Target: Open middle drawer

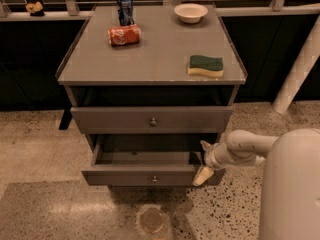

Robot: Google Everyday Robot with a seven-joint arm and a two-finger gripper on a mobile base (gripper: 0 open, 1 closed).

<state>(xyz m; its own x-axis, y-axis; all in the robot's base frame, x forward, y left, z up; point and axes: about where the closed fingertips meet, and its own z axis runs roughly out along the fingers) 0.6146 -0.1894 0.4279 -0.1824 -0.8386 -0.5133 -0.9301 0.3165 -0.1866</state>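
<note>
The gripper [204,160] sits at the right front corner of the middle drawer [120,176], which stands pulled out, stretching away to the gripper's left, beneath the taller drawer [110,119] just above it; the gripper is spread wide.

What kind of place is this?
Probably an office break area or test kitchen: a grey cabinet holding soda cans, a bowl and a sponge, on speckled floor. The gripper sits at the right end of the open middle drawer.
</note>
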